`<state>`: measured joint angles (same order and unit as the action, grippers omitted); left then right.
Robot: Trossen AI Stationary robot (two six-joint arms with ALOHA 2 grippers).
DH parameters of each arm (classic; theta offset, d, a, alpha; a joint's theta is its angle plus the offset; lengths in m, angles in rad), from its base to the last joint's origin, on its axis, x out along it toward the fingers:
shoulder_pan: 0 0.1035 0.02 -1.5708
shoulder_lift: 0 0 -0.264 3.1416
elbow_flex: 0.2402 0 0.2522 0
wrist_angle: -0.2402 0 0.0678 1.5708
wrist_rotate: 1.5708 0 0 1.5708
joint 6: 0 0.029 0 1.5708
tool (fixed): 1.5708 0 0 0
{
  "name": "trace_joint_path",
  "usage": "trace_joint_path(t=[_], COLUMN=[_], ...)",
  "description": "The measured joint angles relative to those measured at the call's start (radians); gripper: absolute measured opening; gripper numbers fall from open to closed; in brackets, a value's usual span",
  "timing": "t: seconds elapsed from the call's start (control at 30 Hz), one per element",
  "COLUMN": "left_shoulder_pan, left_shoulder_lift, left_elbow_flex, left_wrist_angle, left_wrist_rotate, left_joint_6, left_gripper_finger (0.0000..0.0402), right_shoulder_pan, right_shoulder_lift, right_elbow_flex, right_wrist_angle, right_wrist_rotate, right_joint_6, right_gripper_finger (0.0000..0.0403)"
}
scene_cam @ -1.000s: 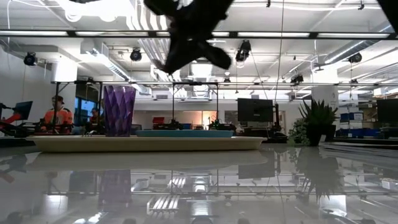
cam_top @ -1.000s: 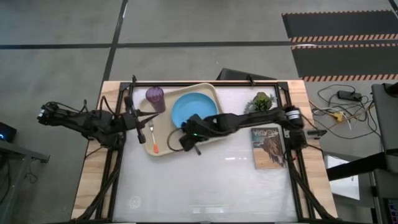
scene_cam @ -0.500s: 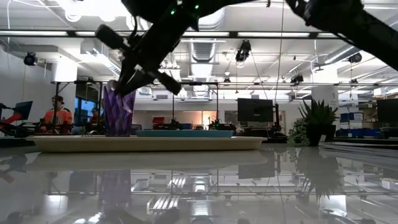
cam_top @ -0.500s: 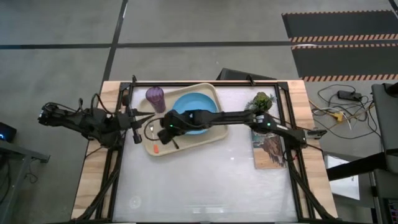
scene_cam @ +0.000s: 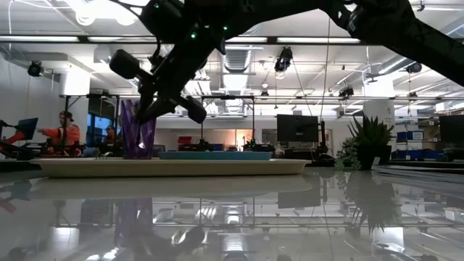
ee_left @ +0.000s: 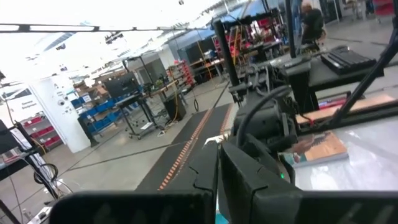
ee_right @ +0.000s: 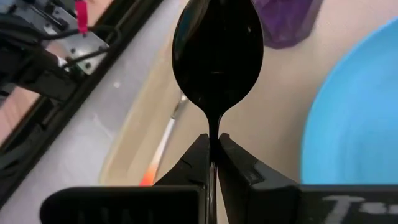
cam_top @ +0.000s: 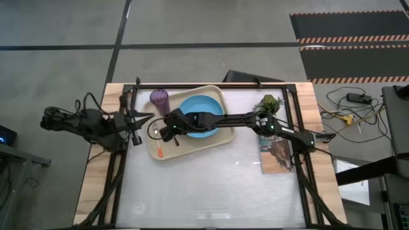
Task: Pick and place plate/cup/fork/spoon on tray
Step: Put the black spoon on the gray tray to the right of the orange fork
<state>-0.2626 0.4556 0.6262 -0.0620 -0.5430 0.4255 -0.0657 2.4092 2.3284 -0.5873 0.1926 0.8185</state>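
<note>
The glossy white desk [cam_top: 211, 185] sits in a large workshop hall, with a seated person in orange [scene_cam: 65, 134] far behind it; its near half lies bare, while the cream tray [cam_top: 192, 144] carries the light-blue plate [cam_top: 203, 108], the purple ribbed cup [cam_top: 159, 99] and the orange-handled fork [cam_top: 157, 142]. The right gripper [ee_right: 214, 149] hangs over the tray's left part beside the plate, jaws pinched shut on the thin handle of the glossy black spoon [ee_right: 217, 53], whose oval bowl points ahead above the fork. The left gripper [cam_top: 135, 119] waits off the tray's left rim; its jaws are shut.
</note>
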Motion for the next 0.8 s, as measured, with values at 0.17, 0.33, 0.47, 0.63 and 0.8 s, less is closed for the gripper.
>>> trace_joint_path(t=[0.17, 0.33, 0.47, 0.63, 0.8], left_shoulder_pan=[0.0, 0.0, 0.0, 0.0, 0.0], left_shoulder_lift=[-0.005, 0.0, -0.001, -0.001, -0.001], left_elbow_flex=[-0.001, -0.002, -0.002, -0.002, -0.003], left_wrist_angle=[0.003, -0.001, 0.001, 0.0, 0.0], left_wrist_rotate=[-0.001, 0.0, -0.001, -0.001, -0.001], left_joint_6=[0.0, 0.0, 0.0, 0.0, 0.0], left_gripper_finger=[0.0, 0.0, 0.0, 0.0, 0.0], right_shoulder_pan=[0.007, 0.01, 0.008, 0.009, 0.009], right_shoulder_lift=[-0.002, -0.002, -0.002, -0.002, -0.002], right_elbow_flex=[-0.042, -0.115, -0.133, -0.153, -0.166], right_wrist_angle=[0.091, 0.171, 0.178, 0.175, 0.185], right_wrist_rotate=[0.006, 0.006, -0.01, -0.008, -0.006], right_joint_6=[0.005, 0.039, 0.044, 0.044, 0.054], right_gripper_finger=[0.0012, 0.0012, 0.0013, 0.0013, 0.0013])
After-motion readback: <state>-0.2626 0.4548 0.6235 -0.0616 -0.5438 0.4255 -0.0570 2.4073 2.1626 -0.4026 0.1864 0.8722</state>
